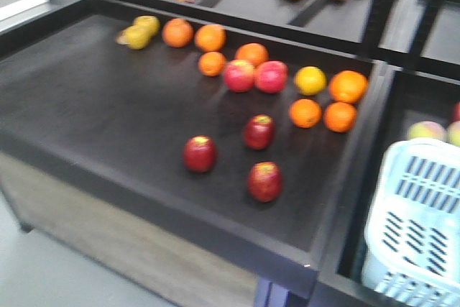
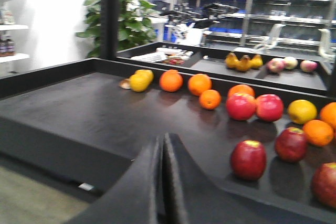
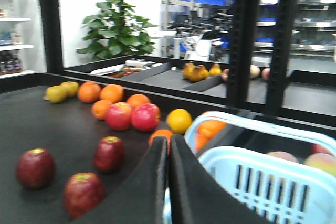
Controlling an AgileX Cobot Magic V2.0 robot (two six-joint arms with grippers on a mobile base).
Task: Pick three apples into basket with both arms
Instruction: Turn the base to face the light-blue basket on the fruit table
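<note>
- Apples [image 1: 259, 131]: three dark red, lying apart toward the front of the black tray [image 1: 86, 106], none yet in the basket [image 1: 420, 210] at the right.
- Left gripper [image 2: 163, 140]: pinched closed, nothing held, short of the tray.
- Right gripper [image 3: 168, 142]: likewise closed and empty, just beside the basket.
- Open both wide before descending.
- Send left to the left apple [image 1: 200, 154], right to the front apple [image 1: 264, 181].
- Close across the widest part; avoid nudging, since likely to roll.
- Leave the brighter apples [image 1: 271, 75] alone.
</note>
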